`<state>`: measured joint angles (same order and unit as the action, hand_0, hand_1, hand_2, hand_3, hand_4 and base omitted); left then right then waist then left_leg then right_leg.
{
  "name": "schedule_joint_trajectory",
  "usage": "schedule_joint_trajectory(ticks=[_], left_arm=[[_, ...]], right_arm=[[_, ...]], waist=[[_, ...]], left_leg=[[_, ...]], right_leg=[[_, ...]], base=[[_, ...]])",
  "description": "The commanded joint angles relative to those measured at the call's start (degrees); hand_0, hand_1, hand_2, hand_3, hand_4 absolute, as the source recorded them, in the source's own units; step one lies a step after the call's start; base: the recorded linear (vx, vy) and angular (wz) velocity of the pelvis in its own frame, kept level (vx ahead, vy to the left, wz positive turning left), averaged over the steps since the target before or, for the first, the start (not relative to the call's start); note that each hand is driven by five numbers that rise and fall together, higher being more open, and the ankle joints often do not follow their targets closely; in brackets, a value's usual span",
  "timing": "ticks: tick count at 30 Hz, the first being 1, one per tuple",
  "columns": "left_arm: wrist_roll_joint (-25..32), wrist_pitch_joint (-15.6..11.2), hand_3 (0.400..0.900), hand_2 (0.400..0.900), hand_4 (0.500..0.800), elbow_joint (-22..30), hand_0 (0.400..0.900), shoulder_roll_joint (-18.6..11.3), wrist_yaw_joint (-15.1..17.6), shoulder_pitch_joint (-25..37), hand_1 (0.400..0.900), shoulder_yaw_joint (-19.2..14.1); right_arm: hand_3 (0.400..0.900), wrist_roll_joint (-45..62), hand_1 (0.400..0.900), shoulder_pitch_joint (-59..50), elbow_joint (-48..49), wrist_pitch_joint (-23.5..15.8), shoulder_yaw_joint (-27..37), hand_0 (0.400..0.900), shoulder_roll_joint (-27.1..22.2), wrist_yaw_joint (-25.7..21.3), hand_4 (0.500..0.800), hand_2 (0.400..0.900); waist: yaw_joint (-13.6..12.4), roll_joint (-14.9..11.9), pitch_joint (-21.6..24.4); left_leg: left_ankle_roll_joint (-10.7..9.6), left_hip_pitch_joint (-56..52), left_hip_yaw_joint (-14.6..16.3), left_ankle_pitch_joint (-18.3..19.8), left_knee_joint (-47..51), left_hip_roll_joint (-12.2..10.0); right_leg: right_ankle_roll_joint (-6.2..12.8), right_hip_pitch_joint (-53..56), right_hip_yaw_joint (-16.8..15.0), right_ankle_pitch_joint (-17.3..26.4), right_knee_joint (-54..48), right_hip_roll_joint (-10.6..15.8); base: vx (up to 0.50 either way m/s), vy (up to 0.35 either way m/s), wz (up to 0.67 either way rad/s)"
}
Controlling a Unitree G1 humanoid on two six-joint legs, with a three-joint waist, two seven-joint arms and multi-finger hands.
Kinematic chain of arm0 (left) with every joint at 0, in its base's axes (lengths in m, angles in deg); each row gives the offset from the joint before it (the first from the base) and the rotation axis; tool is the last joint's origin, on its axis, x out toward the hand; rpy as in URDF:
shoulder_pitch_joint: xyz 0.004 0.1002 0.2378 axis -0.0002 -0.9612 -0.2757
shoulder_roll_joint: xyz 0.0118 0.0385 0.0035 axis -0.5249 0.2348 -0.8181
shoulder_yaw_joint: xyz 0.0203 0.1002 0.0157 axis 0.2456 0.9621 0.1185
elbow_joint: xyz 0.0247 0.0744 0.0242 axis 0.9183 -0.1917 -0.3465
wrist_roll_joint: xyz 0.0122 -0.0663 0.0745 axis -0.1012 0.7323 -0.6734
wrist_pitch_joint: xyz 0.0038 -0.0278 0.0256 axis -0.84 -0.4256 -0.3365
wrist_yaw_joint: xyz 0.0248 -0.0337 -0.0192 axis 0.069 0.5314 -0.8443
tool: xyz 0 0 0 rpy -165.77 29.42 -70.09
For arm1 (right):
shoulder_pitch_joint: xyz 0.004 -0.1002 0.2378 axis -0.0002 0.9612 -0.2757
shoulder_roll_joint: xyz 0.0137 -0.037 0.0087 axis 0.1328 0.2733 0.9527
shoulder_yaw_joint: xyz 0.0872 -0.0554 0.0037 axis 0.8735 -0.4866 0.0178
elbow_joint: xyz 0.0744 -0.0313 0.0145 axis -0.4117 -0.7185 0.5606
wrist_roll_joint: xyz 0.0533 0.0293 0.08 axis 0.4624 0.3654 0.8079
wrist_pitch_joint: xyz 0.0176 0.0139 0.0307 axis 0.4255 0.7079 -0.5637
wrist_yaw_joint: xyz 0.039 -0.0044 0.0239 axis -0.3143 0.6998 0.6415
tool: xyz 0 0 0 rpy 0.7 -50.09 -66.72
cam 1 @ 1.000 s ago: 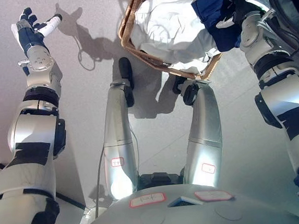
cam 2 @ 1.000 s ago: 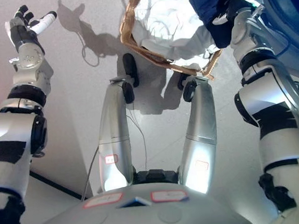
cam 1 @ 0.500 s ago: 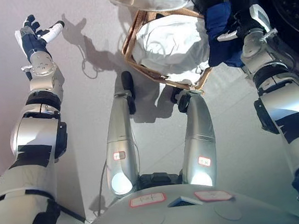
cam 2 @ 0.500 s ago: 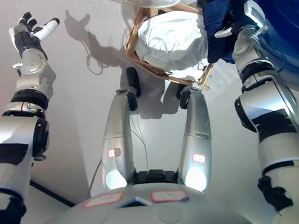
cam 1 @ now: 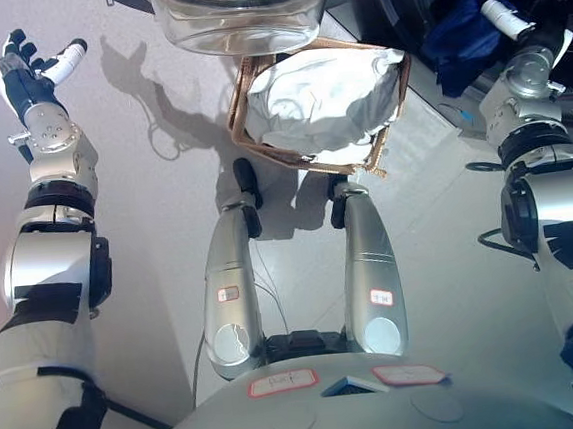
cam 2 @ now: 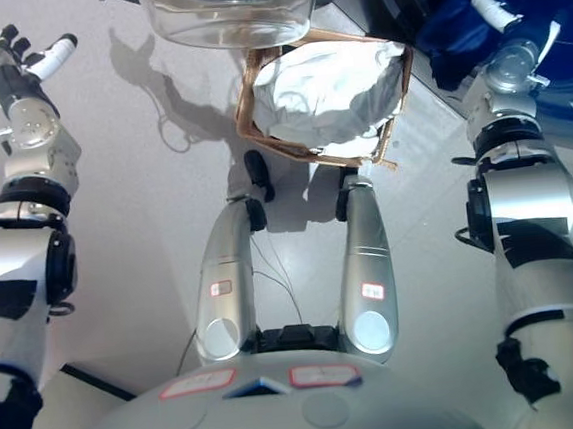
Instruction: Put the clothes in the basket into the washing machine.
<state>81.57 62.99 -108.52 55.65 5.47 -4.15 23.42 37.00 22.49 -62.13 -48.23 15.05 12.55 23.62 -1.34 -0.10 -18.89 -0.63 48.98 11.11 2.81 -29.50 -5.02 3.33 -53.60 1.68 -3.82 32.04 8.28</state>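
The left hand [cam 1: 28, 68] is up over the floor with its fingers spread wide and holding nothing. The basket [cam 1: 246, 93] sits in the middle with white clothes [cam 1: 321, 96] inside. The right hand [cam 1: 506, 25] holds the blue cloth [cam 1: 462, 39] at the washing machine [cam 1: 419, 2] opening.

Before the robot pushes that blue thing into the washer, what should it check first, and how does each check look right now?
1. Washing machine door swung open: ok.
2. Blue garment up at the drum opening: ok.
3. Right hand gripping the garment firmly: cannot tell, its fingers are hidden in the cloth.
4. No part of the garment trailing into the basket: ok, it hangs apart from the basket.
5. Left hand out of the way: ok, open and raised far to the left.
6. Basket emptied: not ok, the white laundry lies inside.
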Motion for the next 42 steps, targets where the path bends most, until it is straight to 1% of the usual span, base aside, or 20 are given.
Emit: schedule_joint_trajectory(ticks=[1, 3, 4, 6, 11, 15, 19, 27, 30, 31, 32, 33, 34, 35, 36, 37, 38, 40, 41, 42], left_arm=[[1.82, -3.36, 0.900, 0.900, 0.800, -4.16, 0.900, -1.66, 3.36, 1.96, 0.900, 0.26], [2.02, -3.17, 0.900, 0.900, 0.800, -4.25, 0.900, -1.26, 3.41, 3.26, 0.900, 0.77], [2.24, -2.91, 0.900, 0.900, 0.800, -4.66, 0.900, -1.19, 3.41, 4.25, 0.900, 1.31], [2.60, -2.58, 0.900, 0.900, 0.800, -5.42, 0.900, -1.03, 3.48, 6.56, 0.900, 2.12], [3.40, -2.17, 0.900, 0.900, 0.800, -6.70, 0.900, -3.57, 2.75, 9.47, 0.900, 2.75], [3.94, -1.99, 0.900, 0.900, 0.800, -7.82, 0.900, -5.37, 2.05, 10.15, 0.900, 2.62], [4.19, -2.29, 0.900, 0.900, 0.800, -8.08, 0.900, -5.97, 1.59, 10.43, 0.900, 2.96], [4.03, -2.71, 0.900, 0.900, 0.800, -7.76, 0.900, -6.28, 2.00, 13.15, 0.900, 4.73], [3.86, -2.44, 0.900, 0.900, 0.800, -8.21, 0.900, -6.16, 2.13, 14.83, 0.900, 5.72], [3.47, -2.14, 0.900, 0.900, 0.800, -8.43, 0.900, -5.97, 2.37, 15.64, 0.900, 6.15], [3.46, -2.13, 0.900, 0.900, 0.800, -8.45, 0.900, -5.94, 2.39, 15.71, 0.900, 6.02], [2.53, -1.69, 0.900, 0.900, 0.800, -8.77, 0.900, -5.71, 2.38, 16.47, 0.900, 6.55], [2.44, -1.67, 0.900, 0.900, 0.800, -8.94, 0.900, -5.80, 2.28, 16.56, 0.900, 6.87], [2.44, -1.48, 0.900, 0.900, 0.800, -9.45, 0.900, -5.93, 2.35, 17.78, 0.900, 7.52], [1.61, -1.20, 0.900, 0.900, 0.800, -9.92, 0.900, -6.05, 2.23, 18.76, 0.900, 8.45], [1.83, -1.08, 0.900, 0.900, 0.800, -9.95, 0.900, -6.32, 1.95, 18.83, 0.900, 8.55], [0.57, -0.68, 0.900, 0.900, 0.800, -10.17, 0.900, -6.74, 1.59, 19.63, 0.900, 9.87], [0.79, -0.72, 0.900, 0.900, 0.800, -10.19, 0.900, -7.05, 0.89, 19.67, 0.900, 9.60], [0.79, -0.76, 0.900, 0.900, 0.800, -10.16, 0.900, -7.16, 0.87, 19.85, 0.900, 9.76], [0.25, -0.63, 0.900, 0.900, 0.800, -10.69, 0.900, -7.36, 0.40, 20.06, 0.900, 10.15]], right_arm=[[0.400, 12.39, 0.400, -4.19, 2.50, -9.46, 0.27, 0.400, -3.91, -1.32, 0.500, 0.400], [0.400, 18.28, 0.400, -5.61, 3.39, -10.68, 2.02, 0.400, -3.20, 0.37, 0.500, 0.400], [0.400, 18.47, 0.400, -6.66, 2.31, -10.40, 1.45, 0.400, -3.97, -0.15, 0.500, 0.400], [0.400, 22.03, 0.400, -8.95, 2.58, -10.96, 1.59, 0.400, -4.03, 0.94, 0.500, 0.400], [0.400, 20.73, 0.400, -13.28, 2.53, -9.29, -2.44, 0.400, -6.75, 2.01, 0.500, 0.400], [0.400, 17.79, 0.400, -16.85, 2.51, -8.51, -5.89, 0.400, -8.09, 1.75, 0.500, 0.400], [0.400, 15.84, 0.400, -18.74, 3.18, -8.65, -8.16, 0.400, -8.76, 1.72, 0.500, 0.400], [0.400, 14.45, 0.400, -20.58, 3.95, -9.68, -9.43, 0.400, -10.04, 0.62, 0.500, 0.400], [0.400, 12.10, 0.400, -21.65, 3.08, -8.49, -11.42, 0.400, -10.31, 0.18, 0.500, 0.400], [0.400, 6.88, 0.400, -22.11, 2.56, -6.61, -13.84, 0.400, -10.51, -0.66, 0.500, 0.400], [0.400, 6.60, 0.400, -22.35, 2.62, -6.45, -13.94, 0.400, -10.48, -0.91, 0.500, 0.400], [0.461, 1.61, 0.461, -22.86, 0.66, -4.36, -16.87, 0.461, -10.97, -0.35, 0.536, 0.461], [0.900, 1.07, 0.900, -23.14, 0.40, -4.08, -17.70, 0.900, -10.78, -0.38, 0.800, 0.900], [0.900, -3.18, 0.900, -24.41, -1.17, -2.10, -21.33, 0.900, -11.11, 0.06, 0.800, 0.900], [0.900, -6.11, 0.900, -25.31, -2.12, -1.19, -23.78, 0.900, -11.30, 0.19, 0.800, 0.900], [0.900, -9.59, 0.900, -25.52, -2.99, 0.80, -26.63, 0.900, -11.09, 1.88, 0.800, 0.900], [0.900, -18.97, 0.900, -26.62, -4.77, 2.96, -33.00, 0.900, -11.50, 2.71, 0.800, 0.900], [0.900, -18.78, 0.900, -27.57, -4.93, 3.32, -34.11, 0.900, -11.32, 3.13, 0.800, 0.900], [0.900, -22.06, 0.900, -27.86, -5.41, 3.93, -35.98, 0.900, -11.39, 2.74, 0.800, 0.900], [0.900, -22.24, 0.900, -28.07, -6.25, 3.81, -36.43, 0.900, -11.30, 3.60, 0.800, 0.900]], waist=[[-0.15, 6.37, 7.16], [-0.46, 7.29, 7.10], [-0.53, 7.46, 7.01], [-0.70, 8.10, 6.97], [-1.89, 9.94, 6.98], [-2.59, 10.52, 6.71], [-3.03, 10.44, 6.87], [-2.94, 9.67, 8.18], [-2.68, 9.21, 8.40], [-2.54, 8.87, 8.40], [-2.54, 8.97, 8.31], [-2.50, 8.82, 8.28], [-2.59, 8.72, 8.27], [-2.51, 8.55, 8.28], [-2.31, 8.42, 8.28], [-2.36, 8.10, 8.31], [-2.33, 7.53, 8.35], [-2.20, 7.47, 8.26], [-2.09, 7.31, 8.22], [-1.97, 7.20, 8.25]], left_leg=[[-3.11, -1.57, -1.54, -1.27, 7.28, 1.76], [-3.38, -1.89, -1.48, -2.04, 8.35, 1.74], [-3.53, -2.07, -1.62, -2.33, 8.85, 1.81], [-3.81, -2.21, -1.67, -2.80, 9.46, 1.85], [-4.49, -3.66, -1.63, -4.67, 12.49, 2.02], [-5.11, -4.67, -2.00, -6.48, 15.16, 1.91], [-5.72, -6.43, -2.90, -8.18, 18.74, 1.82], [-6.66, -10.12, -3.94, -10.88, 25.19, 1.76], [-6.59, -10.78, -4.01, -11.20, 26.43, 1.80], [-6.45, -10.75, -3.82, -11.15, 26.30, 1.83], [-6.45, -10.73, -3.79, -11.12, 26.26, 1.81], [-6.34, -10.57, -3.87, -11.06, 25.95, 1.88], [-6.25, -10.52, -3.90, -10.97, 25.79, 1.91], [-6.17, -10.40, -3.91, -10.92, 25.68, 1.93], [-6.13, -10.24, -3.90, -10.86, 25.55, 1.92], [-6.06, -10.16, -3.84, -10.80, 25.33, 1.99], [-5.94, -9.75, -3.90, -10.75, 24.78, 2.04], [-5.87, -9.46, -3.96, -10.45, 24.13, 2.02], [-5.79, -9.14, -4.03, -10.32, 23.56, 2.06], [-5.71, -8.86, -4.24, -10.21, 23.21, 2.07]], right_leg=[[1.48, 3.28, 3.11, 3.43, -7.02, -3.20], [1.45, 3.41, 3.19, 3.44, -7.40, -3.13], [1.35, 3.51, 3.19, 3.41, -7.61, -3.06], [1.27, 3.67, 3.23, 3.03, -7.51, -2.98], [1.05, 4.10, 3.36, 2.59, -7.51, -2.57], [1.02, 4.39, 3.62, 2.64, -8.03, -2.54], [1.09, 5.07, 4.17, 2.58, -9.09, -2.90], [1.11, 6.33, 5.09, 2.80, -11.54, -3.80], [1.07, 6.30, 5.11, 2.99, -12.06, -3.95], [1.04, 6.37, 5.16, 3.18, -12.25, -3.91], [1.05, 6.35, 5.13, 3.20, -12.26, -3.93], [1.00, 6.28, 5.18, 3.35, -12.20, -3.86], [1.01, 6.29, 5.18, 3.46, -12.20, -3.85], [0.93, 6.21, 5.10, 3.59, -12.23, -3.92], [0.90, 6.10, 5.07, 3.80, -12.19, -3.93], [0.88, 6.12, 5.02, 4.12, -12.38, -3.94], [0.77, 6.04, 5.10, 4.51, -12.42, -3.94], [0.74, 5.91, 5.05, 4.55, -12.27, -3.97], [0.62, 5.89, 5.01, 4.64, -12.11, -3.98], [0.60, 5.84, 4.93, 4.77, -12.08, -4.02]], base=[[0.04, -0.039, 0.03], [0.04, -0.050, 0.06], [0.04, -0.061, 0.09], [0.04, -0.057, 0.11], [0.05, -0.043, 0.09], [0.05, -0.062, 0.07], [0.05, -0.053, 0.06], [0.05, -0.030, 0.04], [0.01, 0.003, -0.02], [0.01, 0.010, -0.07], [0.00, 0.011, -0.07], [0.00, 0.008, -0.03], [0.00, 0.008, -0.05], [-0.01, 0.003, -0.04], [-0.01, 0.005, -0.05], [-0.02, 0.003, -0.08], [-0.02, 0.004, -0.07], [-0.01, 0.007, -0.07], [-0.01, 0.007, -0.05], [0.00, 0.000, 0.00]])
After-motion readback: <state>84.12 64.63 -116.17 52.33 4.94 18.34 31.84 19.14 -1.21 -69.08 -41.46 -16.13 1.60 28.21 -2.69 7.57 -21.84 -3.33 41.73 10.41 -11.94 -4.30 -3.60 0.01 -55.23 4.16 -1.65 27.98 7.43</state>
